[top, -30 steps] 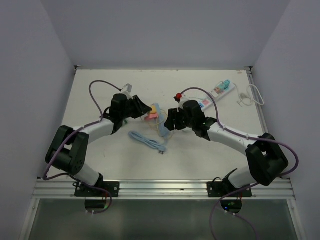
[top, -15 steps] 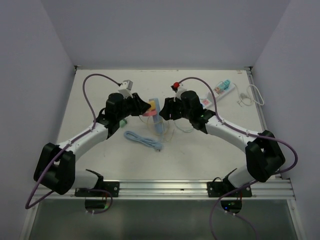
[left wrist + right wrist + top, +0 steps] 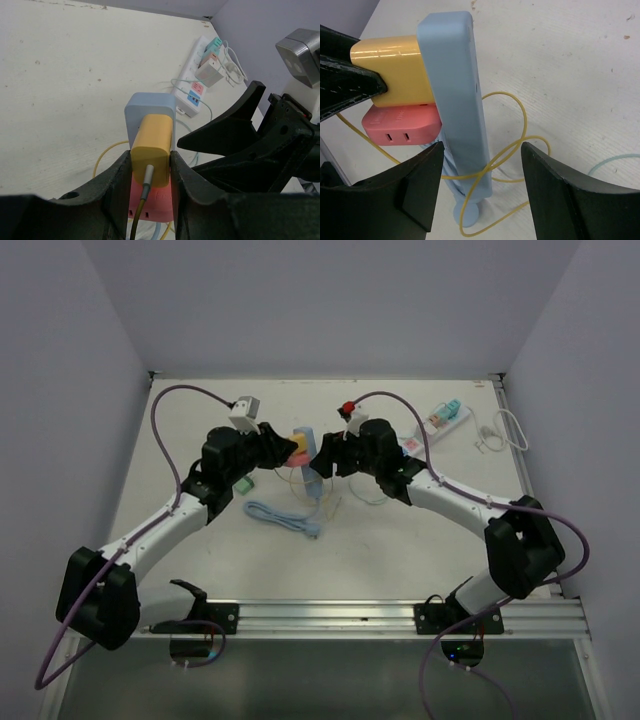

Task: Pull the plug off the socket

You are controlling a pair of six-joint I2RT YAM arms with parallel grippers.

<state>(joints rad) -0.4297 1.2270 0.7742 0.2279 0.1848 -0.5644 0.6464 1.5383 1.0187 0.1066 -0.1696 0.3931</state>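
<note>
**Yellow Plug Gripped, Blue Socket Strip Held Aloft at Mid-Surface**

Seen from above, mid-surface [image 3: 200, 430]: a pale blue socket strip [image 3: 311, 462] between the two arms, standing roughly upright, its lower end close to loops of thin yellow cable [image 3: 330, 505]. Plugged into its left face, a yellow plug [image 3: 151, 150] with a pink plug [image 3: 402, 128] just beneath it. Left fingers [image 3: 116, 192] pinching the yellow plug from both sides, pressed against its flanks, a grey-and-yellow cord running out of the plug's back toward the wrist camera. Right fingers [image 3: 422, 172] spread, one on each side of the lower part of the blue strip [image 3: 457, 100]; from the right wrist view, a gap visible between the strip and the finger on the right, and contact with the other finger impossible to tell. Right gripper [image 3: 322, 457] just beside the strip, facing the left gripper [image 3: 283, 450] across it.

On the surface below the left gripper, a coiled blue cable [image 3: 285, 518]. Toward the far right corner, a white power strip [image 3: 438, 423] carrying a teal plug [image 3: 453, 406] and other plugs, a white cord [image 3: 503, 430] looped beside it. Purple cables arching over both arms, grey walls enclosing the surface on three sides.
</note>
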